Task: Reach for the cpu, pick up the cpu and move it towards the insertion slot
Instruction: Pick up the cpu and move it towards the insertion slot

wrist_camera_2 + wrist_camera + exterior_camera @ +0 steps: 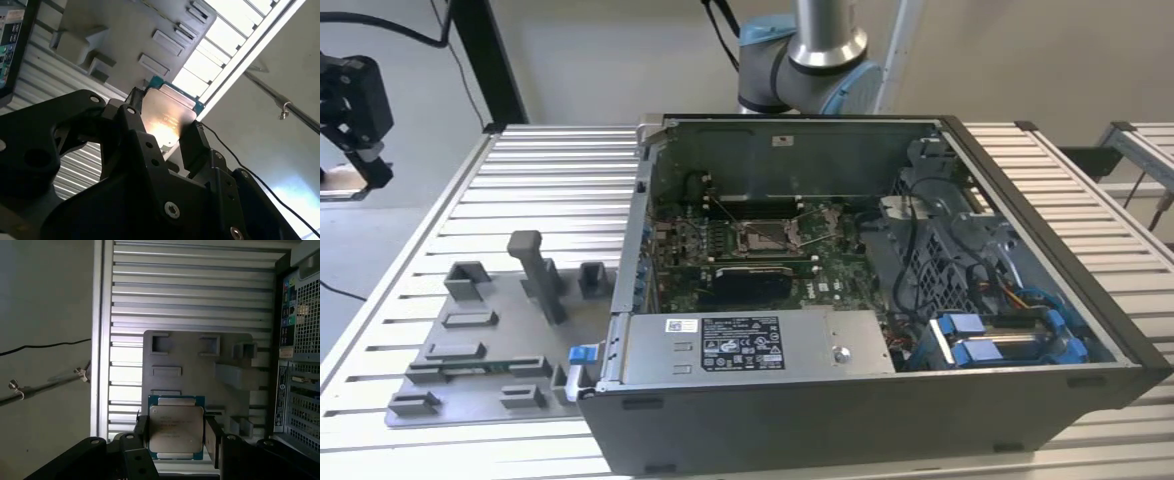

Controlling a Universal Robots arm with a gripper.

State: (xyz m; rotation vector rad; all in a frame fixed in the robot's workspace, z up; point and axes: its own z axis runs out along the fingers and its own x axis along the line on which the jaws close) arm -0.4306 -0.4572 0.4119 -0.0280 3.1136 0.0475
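Note:
The cpu (pixel 176 429), a flat square chip with a pale metal top and a blue-green rim, sits between my gripper's (pixel 177 436) two black fingers (pixel 141 432), which are shut on its opposite edges. In the second wrist view the cpu (pixel 167 112) catches the light and hangs well above the grey fixture plate (pixel 125 35), held by the gripper (pixel 162 122). In the exterior view the black gripper (pixel 367 170) is at the far left, off the table's edge. The insertion slot (pixel 765 236), a silver-framed socket, lies on the board inside the open computer case (pixel 854 400).
The grey fixture plate (pixel 480 340) with raised blocks and a tall post (pixel 534 270) lies on the ribbed metal table (pixel 547 180), at the exterior view's left of the case. The case's walls, power supply (pixel 740 345) and blue cable clips (pixel 987 335) surround the board.

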